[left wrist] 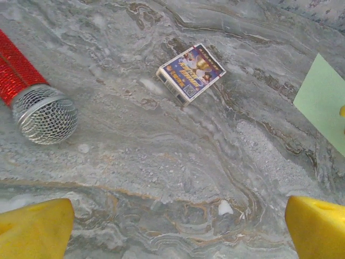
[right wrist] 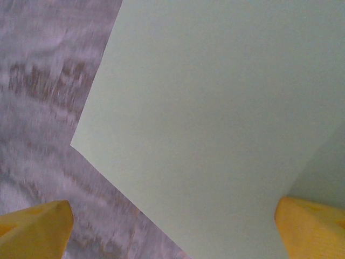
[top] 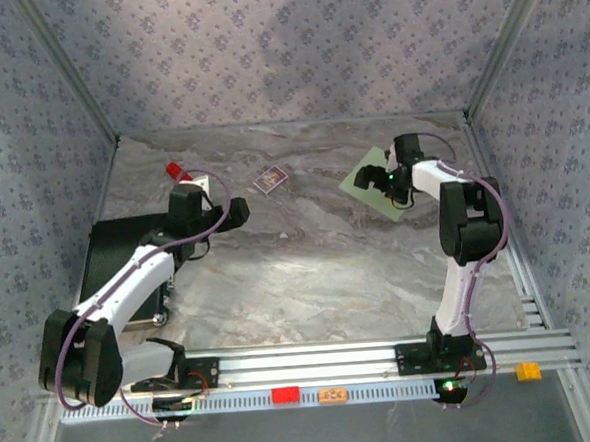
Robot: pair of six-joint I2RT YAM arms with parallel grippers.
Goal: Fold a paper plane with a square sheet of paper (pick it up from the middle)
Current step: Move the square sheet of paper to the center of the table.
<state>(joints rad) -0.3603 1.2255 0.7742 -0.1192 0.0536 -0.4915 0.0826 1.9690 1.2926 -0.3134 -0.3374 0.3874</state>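
Note:
The square sheet of paper (top: 359, 184) is pale green and lies flat at the back right of the marble table (top: 307, 260). My right gripper (top: 385, 180) hovers low over it, open. In the right wrist view the sheet (right wrist: 215, 108) spreads plain and uncreased, with a corner at the left, between the yellow fingertips (right wrist: 35, 229) of the right gripper (right wrist: 172, 232). My left gripper (top: 240, 212) is open above bare table at the back left. In its wrist view the left gripper (left wrist: 175, 232) holds nothing, and an edge of the sheet (left wrist: 323, 102) shows at the right.
A red-handled microphone (left wrist: 43, 113) with a silver mesh head lies at the back left (top: 177, 171). A small purple-and-white card box (left wrist: 190, 73) sits mid-back (top: 269, 179). A black tray (top: 107, 258) lies under the left arm. Patterned walls enclose the table.

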